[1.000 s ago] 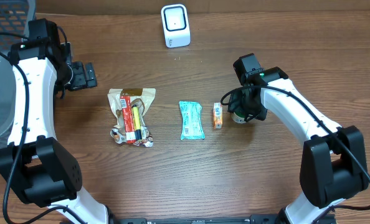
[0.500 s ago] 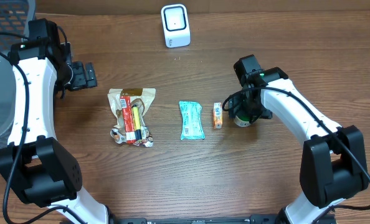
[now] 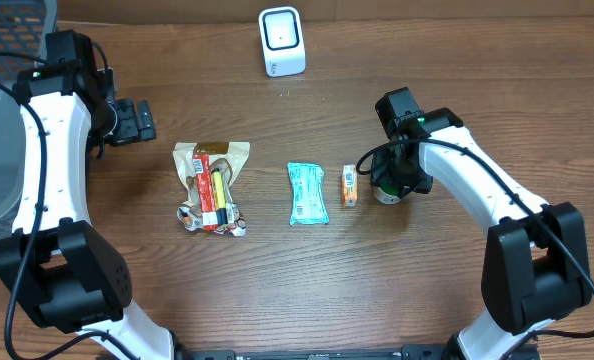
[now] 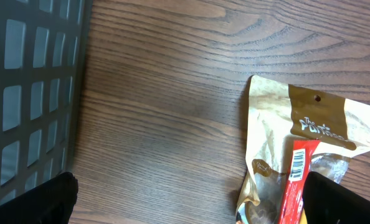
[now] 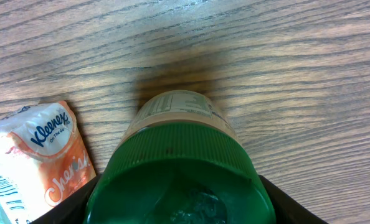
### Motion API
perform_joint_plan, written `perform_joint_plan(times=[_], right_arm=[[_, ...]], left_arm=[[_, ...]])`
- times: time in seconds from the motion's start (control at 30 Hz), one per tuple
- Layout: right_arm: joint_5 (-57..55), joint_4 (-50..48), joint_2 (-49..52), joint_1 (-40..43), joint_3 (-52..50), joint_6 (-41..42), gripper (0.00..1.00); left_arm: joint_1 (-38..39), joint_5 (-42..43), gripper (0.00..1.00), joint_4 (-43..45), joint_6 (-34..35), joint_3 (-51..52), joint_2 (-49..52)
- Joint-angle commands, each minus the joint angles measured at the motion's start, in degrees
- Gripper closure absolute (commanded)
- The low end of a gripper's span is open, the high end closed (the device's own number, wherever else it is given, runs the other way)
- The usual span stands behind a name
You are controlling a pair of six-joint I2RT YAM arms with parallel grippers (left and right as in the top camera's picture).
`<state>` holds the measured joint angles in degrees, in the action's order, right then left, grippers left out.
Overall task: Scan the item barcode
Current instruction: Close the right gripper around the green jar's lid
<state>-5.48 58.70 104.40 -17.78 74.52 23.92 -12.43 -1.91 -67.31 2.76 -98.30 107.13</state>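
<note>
A small bottle (image 5: 172, 112) with a green cap and a white label stands upright on the wooden table, right of centre (image 3: 383, 194). My right gripper (image 3: 390, 182) comes down over it, and in the right wrist view its black fingers (image 5: 73, 208) press both sides of the cap, so the right gripper (image 5: 180, 208) is shut on the bottle. The white barcode scanner (image 3: 281, 41) stands at the back middle. Far left, my left gripper (image 3: 142, 122) hangs open over bare wood (image 4: 188, 199), holding nothing.
An orange Kleenex tissue pack (image 3: 349, 185) (image 5: 42, 146) lies just left of the bottle. Further left lie a teal packet (image 3: 307, 193) and a tan pouch with a red wrapper (image 3: 210, 185) (image 4: 297, 143). A grey mesh basket (image 3: 2, 120) (image 4: 29, 93) fills the left edge.
The right jaws widened for a moment and then closed in on the bottle's cap. The right wrist shifted slightly. The left arm has not moved.
</note>
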Motion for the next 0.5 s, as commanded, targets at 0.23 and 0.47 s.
perform_joint_plan(times=[0.23,0.47], right_arm=[[0.55,-0.15,0.11,-0.11,-0.33,-4.42,0.3],[1.73,-0.31,0.11,-0.11,-0.33,-4.2,0.16]], left_arm=[[0.11,0.44,0.0,0.11,-0.87,-1.18,-1.07],[0.11,0.44,0.0,0.09,-0.87,-1.18,-1.07]])
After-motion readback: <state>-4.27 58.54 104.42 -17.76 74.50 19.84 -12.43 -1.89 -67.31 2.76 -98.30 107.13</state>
